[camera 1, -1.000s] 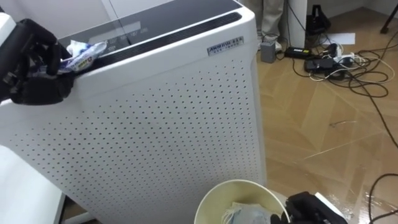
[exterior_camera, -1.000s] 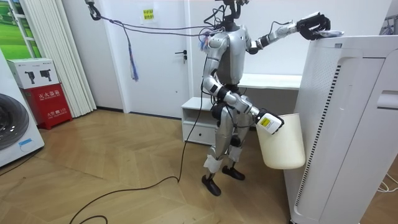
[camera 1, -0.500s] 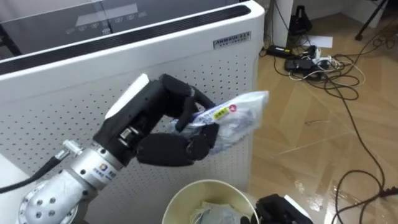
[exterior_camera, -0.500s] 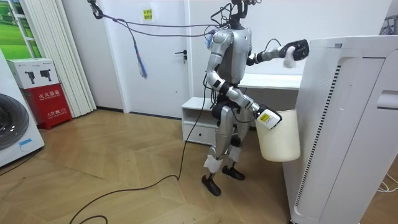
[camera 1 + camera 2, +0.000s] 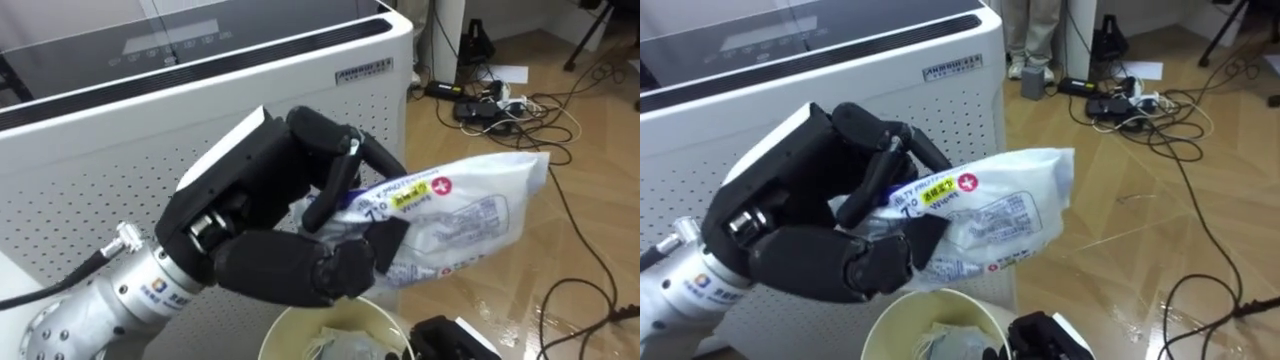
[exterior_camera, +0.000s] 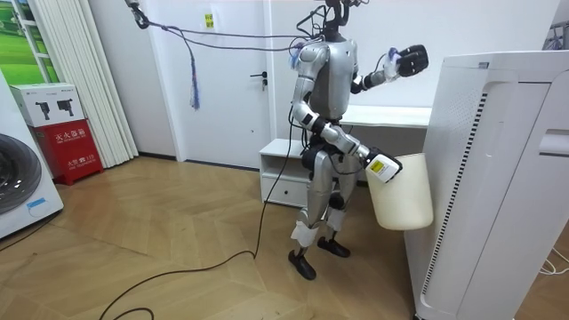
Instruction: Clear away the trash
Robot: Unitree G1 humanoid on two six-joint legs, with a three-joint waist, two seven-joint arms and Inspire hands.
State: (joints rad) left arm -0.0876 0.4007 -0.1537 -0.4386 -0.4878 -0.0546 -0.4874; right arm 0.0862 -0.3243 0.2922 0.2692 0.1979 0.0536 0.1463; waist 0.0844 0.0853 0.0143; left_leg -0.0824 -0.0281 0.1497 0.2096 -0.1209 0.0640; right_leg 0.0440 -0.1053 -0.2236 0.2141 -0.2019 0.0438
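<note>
Both hands are holding something: the robot's left hand (image 5: 270, 240) reaches in from the lower left, its fingers and thumb curled round a crumpled white plastic wrapper (image 5: 460, 215) with coloured print. Behind the hand stands a tall white perforated appliance (image 5: 120, 150) with a dark top panel. The wrapper sticks out to the right of the hand, in the air, directly above a cream waste bin (image 6: 400, 191) that has crumpled rubbish inside. At the bin's right edge sits the dark right hand (image 5: 450, 338), holding the bin. Farther right, a tangle of black cables (image 5: 520, 105) lies on the wooden floor (image 5: 480, 190). The room view shows the robot standing just beside the appliance, bin at hip height.
</note>
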